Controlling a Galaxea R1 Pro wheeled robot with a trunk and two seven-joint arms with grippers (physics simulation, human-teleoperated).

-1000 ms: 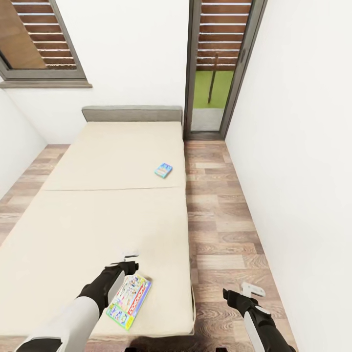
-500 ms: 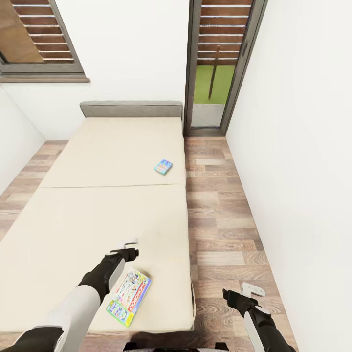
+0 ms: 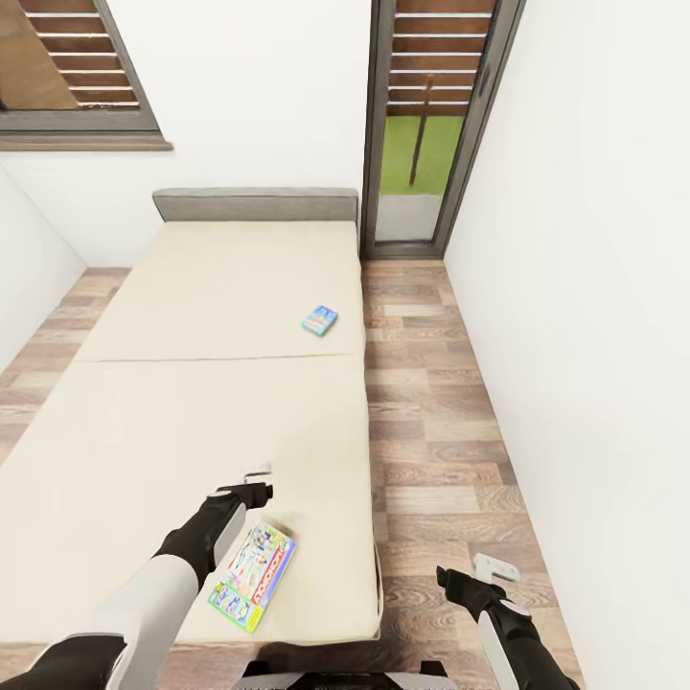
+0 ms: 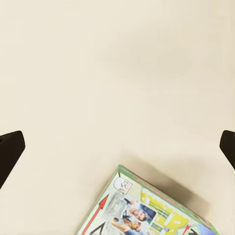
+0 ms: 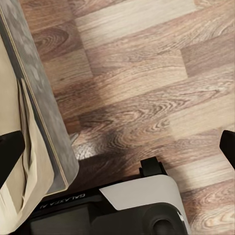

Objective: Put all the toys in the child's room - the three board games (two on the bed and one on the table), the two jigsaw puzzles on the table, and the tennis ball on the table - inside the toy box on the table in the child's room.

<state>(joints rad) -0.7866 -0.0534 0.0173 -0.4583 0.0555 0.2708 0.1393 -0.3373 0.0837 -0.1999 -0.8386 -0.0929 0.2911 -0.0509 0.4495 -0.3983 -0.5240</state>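
Both board games seen on bed (image 3: 192, 402) — green-edged box (image 3: 253, 575) at foot, blue box (image 3: 320, 320) toward headboard; none collected. Left gripper (image 3: 251, 484) above green-edged box, right gripper (image 3: 479, 573) beside bed — jaws wide apart, nothing held.

two board games lie on the bed (image 3: 192, 383): one (image 3: 253, 575) near, one (image 3: 320, 320) farther back.

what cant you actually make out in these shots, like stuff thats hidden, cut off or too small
- Green-edged board game: in the left wrist view the picture edge cuts it, leaving one corner; in the head view the left arm covers its edge.
- Small blue board game: too small in the head view to read its print.
- Left gripper: in the left wrist view the fingertips are cut by the side edges.
- Right gripper: likewise in the right wrist view.
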